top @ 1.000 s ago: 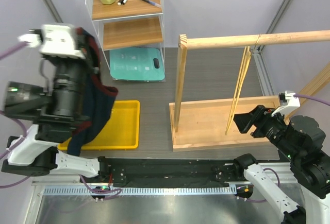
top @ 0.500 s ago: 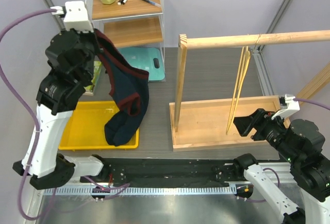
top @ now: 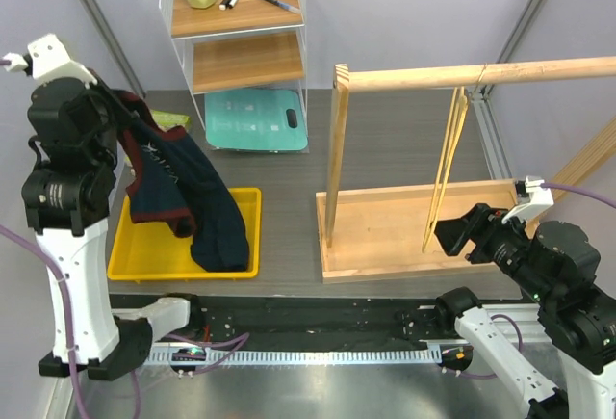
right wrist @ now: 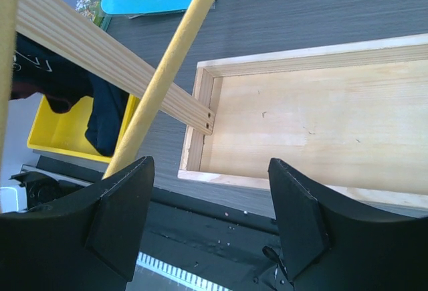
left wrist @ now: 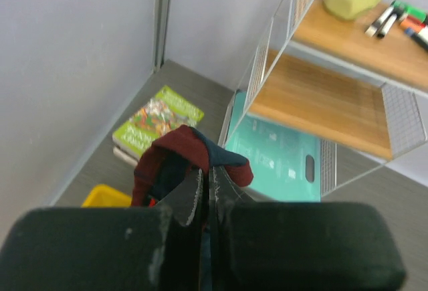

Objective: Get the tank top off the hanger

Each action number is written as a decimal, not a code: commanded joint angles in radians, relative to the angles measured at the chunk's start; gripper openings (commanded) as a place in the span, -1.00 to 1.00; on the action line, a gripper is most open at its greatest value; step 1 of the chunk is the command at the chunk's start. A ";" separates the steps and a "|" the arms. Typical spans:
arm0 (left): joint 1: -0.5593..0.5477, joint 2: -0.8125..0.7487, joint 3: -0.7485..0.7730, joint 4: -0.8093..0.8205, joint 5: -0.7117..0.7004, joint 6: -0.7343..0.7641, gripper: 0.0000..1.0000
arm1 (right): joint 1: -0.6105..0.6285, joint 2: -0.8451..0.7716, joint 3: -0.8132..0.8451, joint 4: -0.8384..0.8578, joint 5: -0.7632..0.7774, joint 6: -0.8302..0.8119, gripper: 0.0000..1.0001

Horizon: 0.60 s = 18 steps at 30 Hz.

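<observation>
Tank top (top: 183, 202) is hanging free of the hanger, pinched at a red-trimmed edge by the left tool (left wrist: 206, 185), whose fingers are pressing together on the cloth. Its long axis is running roughly vertical, straight below that tool, with the lower end drooping over the yellow tray (top: 144, 265); contact cannot be told. Hanger (top: 445, 173) is dangling bare from the wooden rail (top: 462, 74), well apart to that tool's right, just ahead of the right tool (top: 454, 231), which is standing apart and gripping nothing. Judging: only the left arm is placed to lower and let go
</observation>
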 commanded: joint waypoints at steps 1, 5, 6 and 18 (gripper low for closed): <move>0.008 -0.131 -0.190 -0.002 0.054 -0.111 -1.00 | 0.002 0.001 -0.042 0.047 -0.035 -0.015 0.49; 0.008 -0.223 -0.443 0.023 0.154 -0.178 -0.99 | 0.002 -0.005 -0.073 0.056 -0.043 -0.018 0.49; 0.008 -0.237 -0.477 0.026 0.189 -0.200 -0.99 | 0.004 -0.013 -0.078 0.058 -0.043 -0.018 0.49; 0.008 -0.452 -0.723 0.035 0.373 -0.321 -0.99 | 0.002 -0.059 -0.136 0.061 -0.066 -0.003 0.50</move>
